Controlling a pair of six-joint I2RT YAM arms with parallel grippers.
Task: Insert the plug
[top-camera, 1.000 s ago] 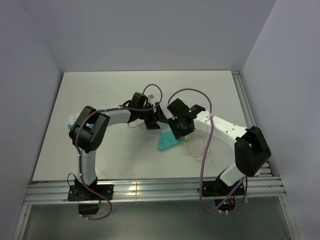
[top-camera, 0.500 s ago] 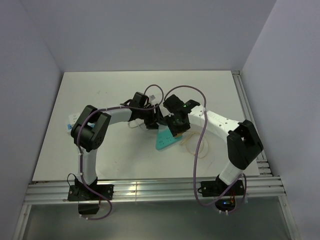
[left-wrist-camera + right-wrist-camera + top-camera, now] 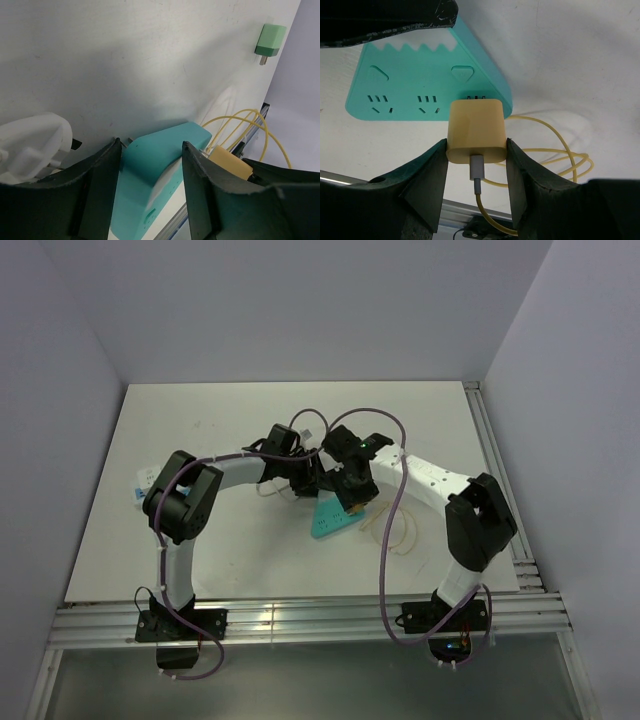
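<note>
A teal power strip (image 3: pixel 333 520) lies on the white table (image 3: pixel 200 430) between the two arms. My left gripper (image 3: pixel 151 145) straddles its end (image 3: pixel 155 160), with both fingers against its sides. My right gripper (image 3: pixel 476 145) is shut on the yellow plug (image 3: pixel 476 127), whose yellow cable (image 3: pixel 555 165) hangs from its rear. The plug's front sits right at the rightmost socket (image 3: pixel 476 96) of the strip (image 3: pixel 415 75); its prongs are hidden. In the top view the two grippers meet over the strip, the left (image 3: pixel 305 487) and the right (image 3: pixel 350 498).
A green adapter (image 3: pixel 270 41) lies farther off on the table. The yellow cable coils (image 3: pixel 397 530) right of the strip. A white and blue object (image 3: pixel 143 483) sits at the left edge. Metal rails run along the near edge (image 3: pixel 300 620) and right edge (image 3: pixel 490 450).
The right gripper has barely moved, keeping the plug at the strip. The left gripper's jaws have narrowed around the strip's end.
</note>
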